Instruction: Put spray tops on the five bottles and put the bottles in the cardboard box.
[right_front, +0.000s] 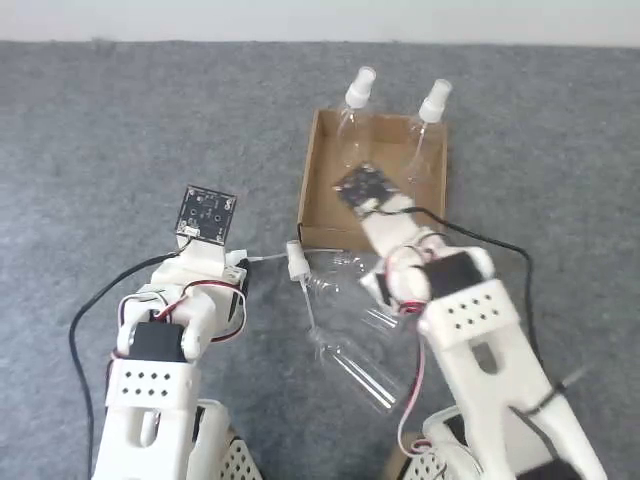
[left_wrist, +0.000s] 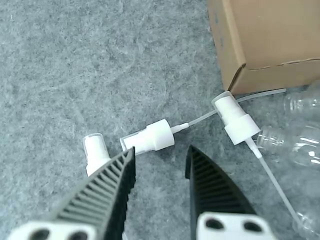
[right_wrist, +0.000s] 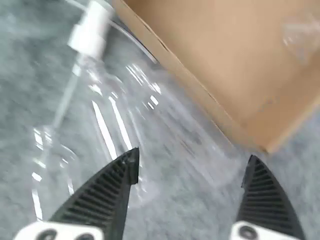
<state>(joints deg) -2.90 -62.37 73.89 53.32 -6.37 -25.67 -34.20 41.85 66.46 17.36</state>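
Note:
The cardboard box (right_front: 318, 170) holds two clear bottles with spray tops (right_front: 357, 105) (right_front: 428, 125) leaning on its far wall. On the carpet in front of it lie uncapped clear bottles (right_front: 345, 280) (right_front: 362, 370). My left gripper (left_wrist: 161, 157) is open just above a loose white spray top (left_wrist: 150, 140). A second spray top (left_wrist: 95, 150) lies beside one finger and a third (left_wrist: 235, 119) with a long tube lies near the box corner (left_wrist: 260, 45). My right gripper (right_wrist: 192, 160) is open wide over a lying clear bottle (right_wrist: 145, 115), close to the box's near wall (right_wrist: 240, 70).
Grey carpet (right_front: 120, 130) covers the whole table, with free room left of the box. The right arm (right_front: 470, 310) reaches over the lying bottles toward the box, and cables trail from both arms.

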